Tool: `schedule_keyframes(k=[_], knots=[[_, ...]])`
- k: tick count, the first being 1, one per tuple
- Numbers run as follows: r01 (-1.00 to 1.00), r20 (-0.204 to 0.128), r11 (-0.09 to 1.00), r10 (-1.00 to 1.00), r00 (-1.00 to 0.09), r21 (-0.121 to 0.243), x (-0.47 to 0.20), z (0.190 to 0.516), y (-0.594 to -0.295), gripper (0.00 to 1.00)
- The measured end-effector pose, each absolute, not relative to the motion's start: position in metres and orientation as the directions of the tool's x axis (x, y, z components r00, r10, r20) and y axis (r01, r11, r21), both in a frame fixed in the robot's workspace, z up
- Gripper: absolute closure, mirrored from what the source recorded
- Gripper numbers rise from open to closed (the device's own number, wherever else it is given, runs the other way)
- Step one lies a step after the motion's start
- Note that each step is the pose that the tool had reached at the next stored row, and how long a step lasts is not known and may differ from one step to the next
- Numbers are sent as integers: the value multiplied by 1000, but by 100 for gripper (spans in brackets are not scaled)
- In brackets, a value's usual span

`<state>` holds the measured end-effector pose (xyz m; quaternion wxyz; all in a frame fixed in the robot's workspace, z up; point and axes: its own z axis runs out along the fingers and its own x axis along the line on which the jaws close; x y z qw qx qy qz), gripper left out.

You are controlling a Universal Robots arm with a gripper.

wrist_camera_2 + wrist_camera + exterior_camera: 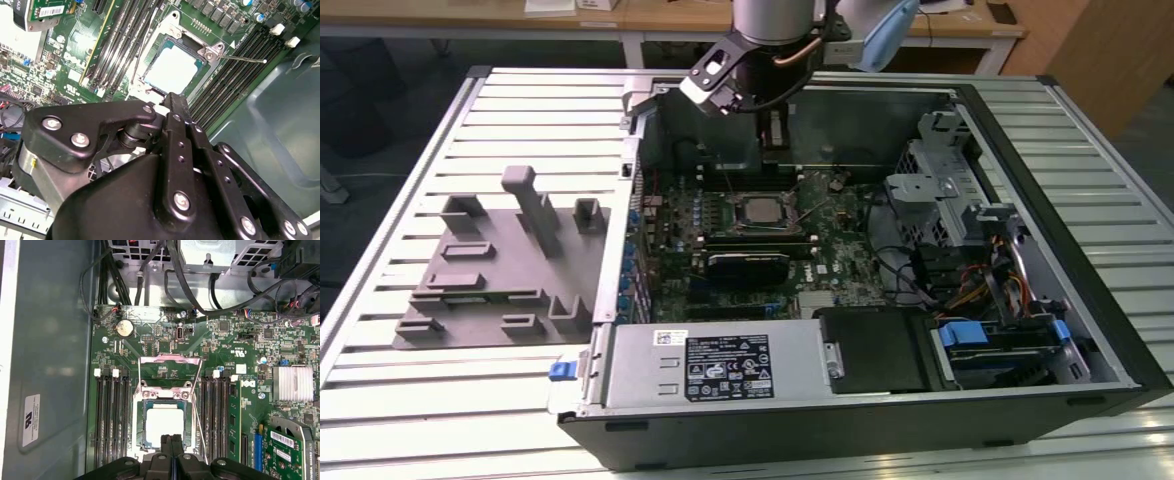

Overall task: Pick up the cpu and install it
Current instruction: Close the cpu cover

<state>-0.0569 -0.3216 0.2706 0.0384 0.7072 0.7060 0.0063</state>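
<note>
Holds nothing in the tool (171, 440), closed finger against finger. Hangs inside the open computer case (854, 440), tips poised over one edge of the cpu (164, 424) and apart from it. Finds that chip already lying flat in the socket frame (141, 426) on the motherboard (160, 340), silver top up, between two banks of memory slots (112, 425). Leaves the load plate (170, 359) tipped up and the lever (242, 58) swung free, presumably to keep the socket open for seating. Rests the case on the slatted surface (520, 110), beside a grey fixture (494, 270).

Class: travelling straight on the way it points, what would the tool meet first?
Probably the edge of the cpu lying in the socket frame; depth is unclear, so perhaps the frame itself.
</note>
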Motion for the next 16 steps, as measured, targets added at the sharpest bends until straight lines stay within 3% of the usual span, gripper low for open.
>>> schedule_keyframes(k=[16], knots=[[998, -45, 0, 999, 3, 62, -12, 271, -322, 89]])
